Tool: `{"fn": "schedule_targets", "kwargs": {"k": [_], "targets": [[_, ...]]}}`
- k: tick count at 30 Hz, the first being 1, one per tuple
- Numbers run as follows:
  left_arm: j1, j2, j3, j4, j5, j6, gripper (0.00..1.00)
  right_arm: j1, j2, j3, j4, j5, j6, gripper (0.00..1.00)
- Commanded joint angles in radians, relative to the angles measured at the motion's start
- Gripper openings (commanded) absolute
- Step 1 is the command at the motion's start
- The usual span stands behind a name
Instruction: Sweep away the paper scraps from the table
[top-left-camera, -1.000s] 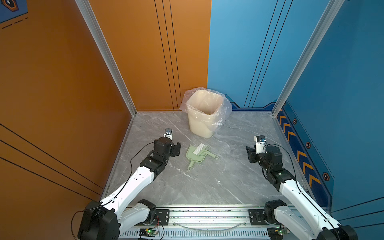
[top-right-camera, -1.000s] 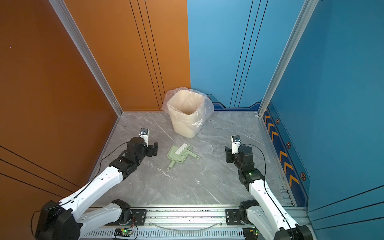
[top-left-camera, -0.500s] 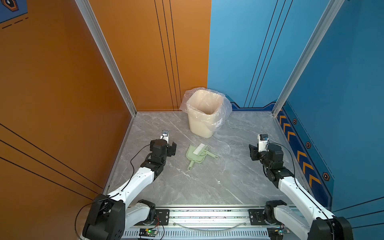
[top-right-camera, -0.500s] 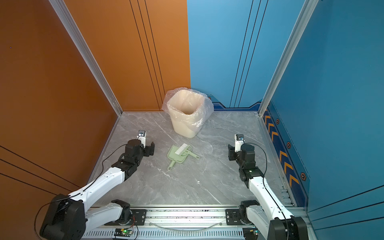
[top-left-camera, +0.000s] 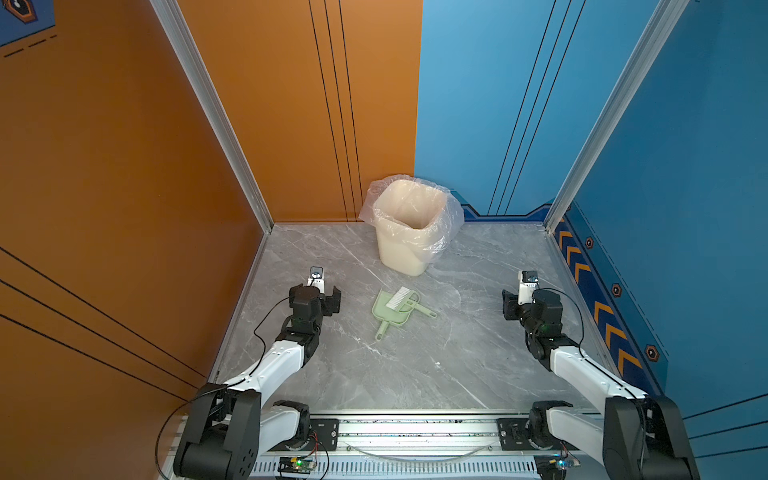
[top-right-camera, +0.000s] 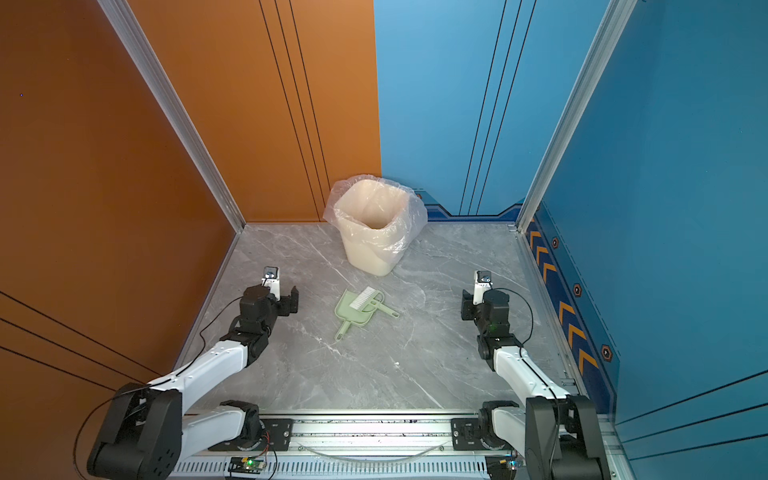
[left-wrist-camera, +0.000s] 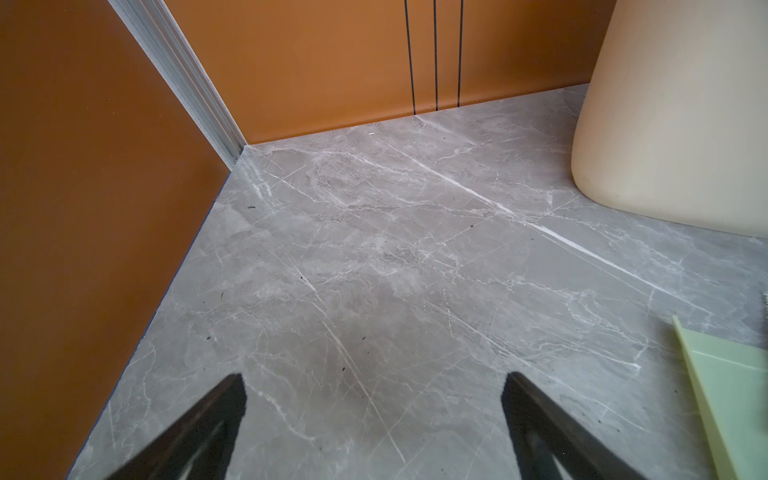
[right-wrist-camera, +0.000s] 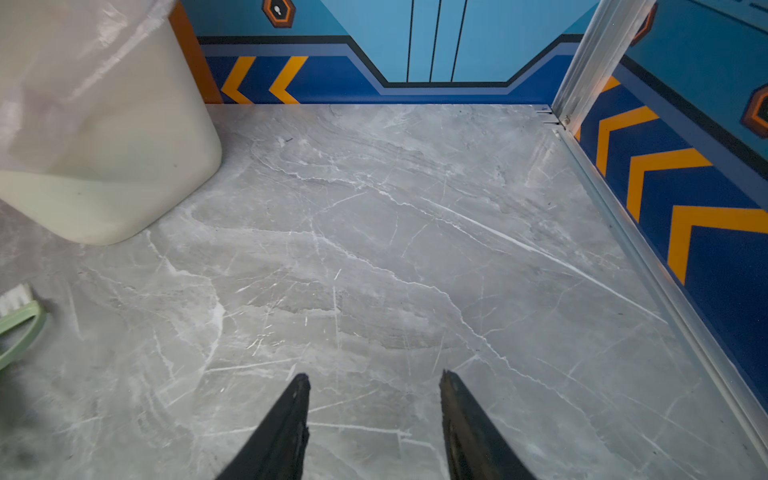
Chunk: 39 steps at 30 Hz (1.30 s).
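No paper scraps show in any view; the grey marble table (top-left-camera: 415, 365) (top-right-camera: 353, 374) lies bare around the arms. My left gripper (top-left-camera: 316, 293) (top-right-camera: 274, 294) hovers low at the left, open wide, and the left wrist view shows only marble between the fingers of this gripper (left-wrist-camera: 374, 378). On the right my other gripper (top-left-camera: 521, 298) (top-right-camera: 480, 298) is open about halfway. Nothing sits between its fingers in the right wrist view of the gripper (right-wrist-camera: 374, 376).
A pale green dustpan (top-left-camera: 392, 313) (top-right-camera: 355, 312) (left-wrist-camera: 739, 386) lies mid-table with a white-bristled brush (top-left-camera: 400, 297) (top-right-camera: 363, 298) (right-wrist-camera: 16, 316) on it. Behind it stands a cream bin (top-left-camera: 409, 237) (top-right-camera: 372, 241) (left-wrist-camera: 665, 124) (right-wrist-camera: 104, 145) with a clear liner. Orange and blue walls enclose the table.
My left gripper has drifted left, away from the dustpan, and the right one has shifted slightly right. Neither gripper's opening has changed.
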<state>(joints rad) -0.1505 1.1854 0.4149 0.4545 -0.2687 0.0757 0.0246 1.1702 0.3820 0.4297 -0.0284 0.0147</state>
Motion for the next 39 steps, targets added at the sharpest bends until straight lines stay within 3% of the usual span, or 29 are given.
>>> {"fn": "schedule_targets", "kwargs": {"k": [1, 14, 25, 32, 39], "targets": [[0.014, 0.025, -0.031, 0.095, 0.047, 0.007, 0.98, -0.010, 0.064, -0.008, 0.148, 0.030, -0.013, 0.52], [0.049, 0.144, -0.067, 0.262, 0.071, 0.014, 0.98, -0.012, 0.329, 0.026, 0.359, 0.000, -0.002, 0.52], [0.075, 0.190, -0.051, 0.310, 0.102, -0.014, 0.98, -0.020, 0.359, -0.002, 0.435, 0.038, 0.025, 0.53], [0.092, 0.355, -0.086, 0.542, 0.107, -0.047, 0.98, -0.020, 0.361, -0.001, 0.435, 0.044, 0.027, 0.54], [0.091, 0.376, -0.060, 0.509, 0.089, -0.048, 0.98, -0.020, 0.361, -0.002, 0.434, 0.044, 0.027, 0.57]]}}
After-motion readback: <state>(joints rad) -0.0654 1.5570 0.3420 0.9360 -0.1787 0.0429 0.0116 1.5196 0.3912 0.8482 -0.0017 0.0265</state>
